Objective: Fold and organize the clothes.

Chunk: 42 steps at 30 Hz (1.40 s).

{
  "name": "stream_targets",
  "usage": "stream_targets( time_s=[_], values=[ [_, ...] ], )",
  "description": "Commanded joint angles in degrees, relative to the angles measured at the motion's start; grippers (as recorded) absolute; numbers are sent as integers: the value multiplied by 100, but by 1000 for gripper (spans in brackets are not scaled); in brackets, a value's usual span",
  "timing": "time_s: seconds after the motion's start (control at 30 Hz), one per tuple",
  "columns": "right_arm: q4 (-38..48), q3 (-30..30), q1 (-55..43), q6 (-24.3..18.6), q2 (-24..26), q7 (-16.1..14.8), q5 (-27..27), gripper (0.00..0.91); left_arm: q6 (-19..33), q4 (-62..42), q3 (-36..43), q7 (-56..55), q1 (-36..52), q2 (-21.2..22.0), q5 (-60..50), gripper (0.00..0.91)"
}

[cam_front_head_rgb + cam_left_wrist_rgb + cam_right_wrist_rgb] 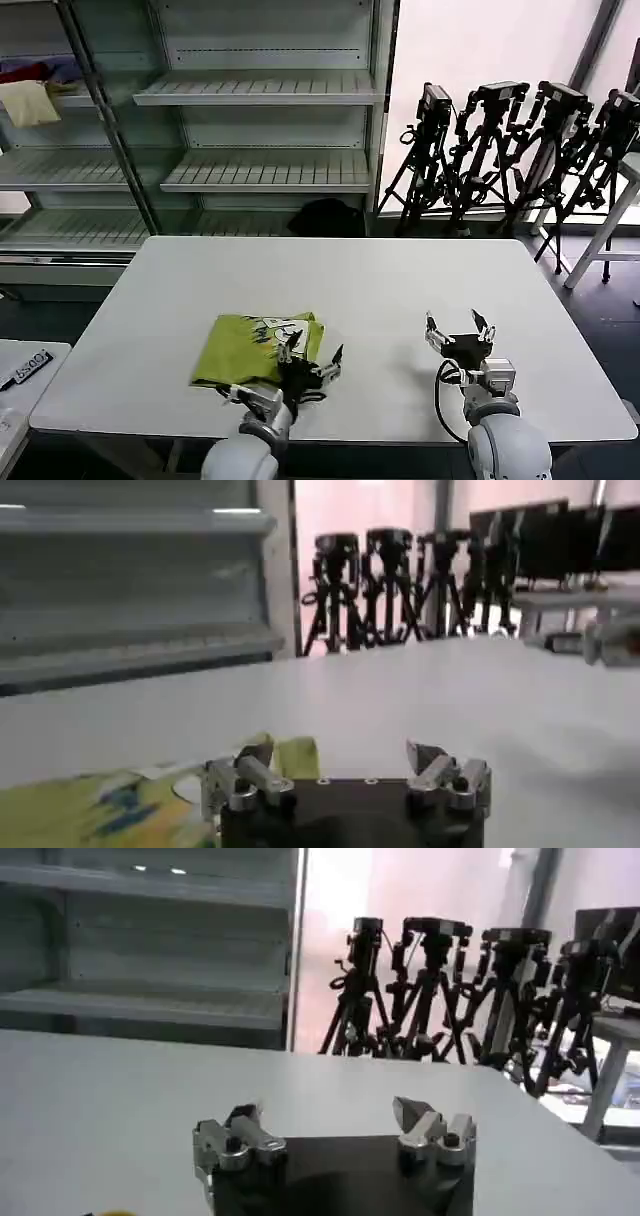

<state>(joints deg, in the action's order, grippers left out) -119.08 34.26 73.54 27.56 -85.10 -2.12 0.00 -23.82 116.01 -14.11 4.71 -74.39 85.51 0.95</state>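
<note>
The lime yellow-green T-shirt [255,348] lies folded into a compact bundle on the white table [340,280], near the front left, its small printed graphic facing up. My left gripper [314,348] hovers open at the bundle's right front corner, nothing between its fingers. In the left wrist view the shirt [110,805] lies beside and beyond one finger of the left gripper [340,755]. My right gripper [458,326] stands open over bare table at the front right, well apart from the shirt; the right wrist view shows the same gripper [330,1113] holding nothing.
Metal shelving [260,130] stands behind the table, with cream and red cloths [30,95] on an upper left shelf. Several black tripods [520,150] lean at the back right. A low white surface [25,375] sits at the left.
</note>
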Motion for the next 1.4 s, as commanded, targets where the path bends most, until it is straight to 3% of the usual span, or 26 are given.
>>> stream_targets(
  time_s=[0.03, 0.1, 0.27, 1.1, 1.13, 1.23, 1.27, 1.3, 1.4],
  values=[
    [74, -140, -90, -103, 17, -65, 116, 907, 160, 283, -2561, 146, 133, -827, 1741, 907],
    [110, -187, -123, -103, -5, -57, 94, 907, -13, 7, -3070, 278, 22, -1188, 1674, 907],
    [219, -320, -167, -99, -86, -42, -80, 907, -158, -373, -3198, 414, -218, -1544, 1653, 907],
    [137, -188, -3, -99, -52, -30, -163, 907, -487, -610, -2336, 348, -199, -966, 1592, 907],
    [137, -187, 0, -101, -53, -27, -164, 907, -487, -614, -2334, 347, -199, -962, 1585, 836],
    [140, -190, -1, -101, -63, -13, -165, 907, -496, -625, -2317, 353, -182, -951, 1555, 494],
    [141, -192, -4, -102, -64, -6, -166, 907, -490, -623, -2310, 358, -180, -942, 1554, 212],
    [140, -193, -6, -100, -66, 1, -167, 907, -488, -617, -2305, 376, -182, -934, 1563, 40],
    [142, -195, -16, -97, -72, 11, -172, 907, -513, -581, -2279, 420, -204, -920, 1701, 20]
  ],
)
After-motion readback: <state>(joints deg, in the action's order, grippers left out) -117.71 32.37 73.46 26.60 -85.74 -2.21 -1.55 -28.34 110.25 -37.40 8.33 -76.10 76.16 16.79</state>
